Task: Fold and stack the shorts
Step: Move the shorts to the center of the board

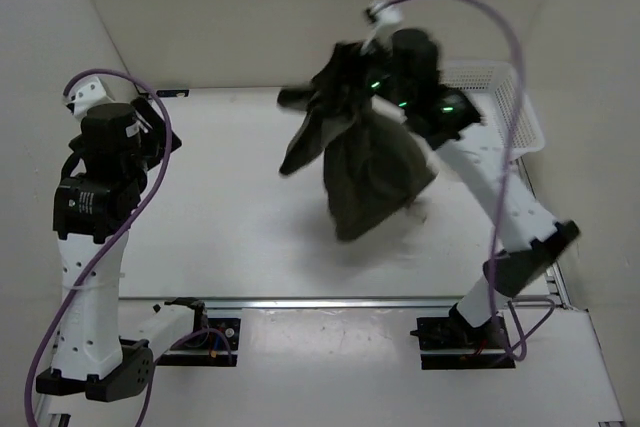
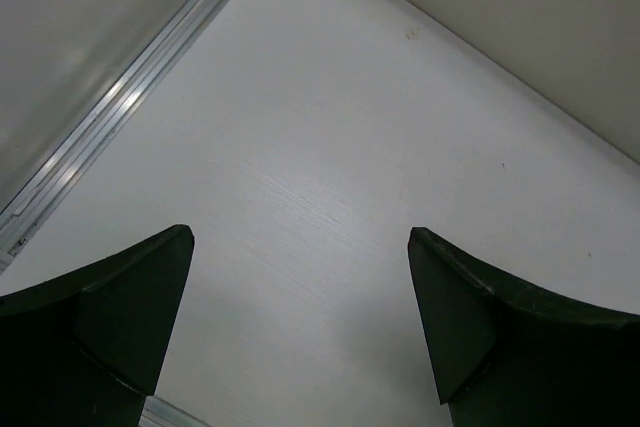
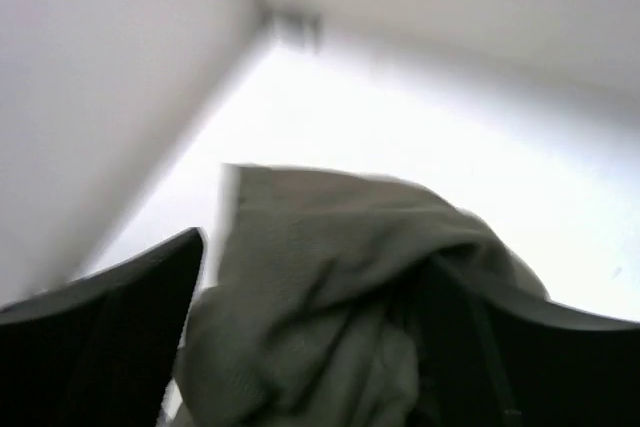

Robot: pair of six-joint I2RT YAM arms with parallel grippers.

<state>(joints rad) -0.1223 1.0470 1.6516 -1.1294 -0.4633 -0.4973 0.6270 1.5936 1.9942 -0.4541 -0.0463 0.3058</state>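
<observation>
At the left edge of the white table (image 1: 250, 247) the left arm stands folded upright over its base, its gripper (image 2: 300, 332) hanging with jaws spread wide over bare tabletop and nothing between them. To the right, the right arm reaches up and forward from its base, and its gripper (image 1: 372, 65) is opening around the shorts (image 1: 365, 172), which hang bunched in the air above the table's middle, near a white basket (image 1: 510, 107) at the far right. No readable writing shows on arms or cloth.

White table (image 1: 230, 237), white mesh basket (image 1: 510, 107) at far right edge
</observation>
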